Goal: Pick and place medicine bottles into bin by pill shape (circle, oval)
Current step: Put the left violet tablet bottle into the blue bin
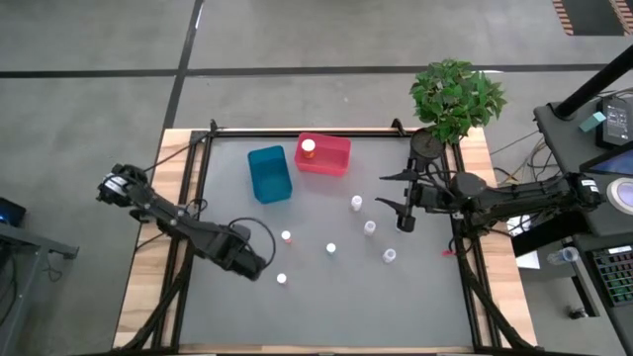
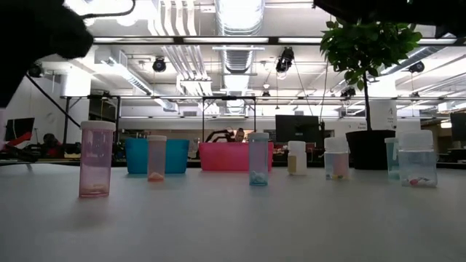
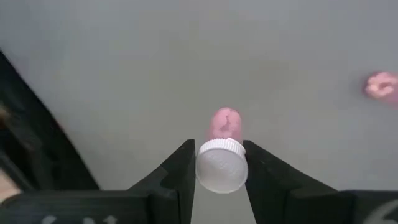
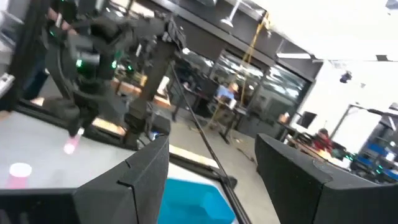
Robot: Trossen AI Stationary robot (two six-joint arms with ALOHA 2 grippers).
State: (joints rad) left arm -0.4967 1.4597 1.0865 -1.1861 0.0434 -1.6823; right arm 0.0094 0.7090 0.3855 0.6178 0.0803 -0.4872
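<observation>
Left gripper: fingers closed narrowly on the white cap of a pink-tinted bottle, one finger pressed to each side.
Held bottle: seen near the worktop's front-left, lifted clear of the surface in the right wrist view.
Right gripper: fingers spread wide, nothing held, hovering at the worktop's right side.
Other bottles: standing scattered mid-worktop; one orange bottle is seen inside the pink bin.
Blue bin: beside the pink bin.
Writing: none legible.
</observation>
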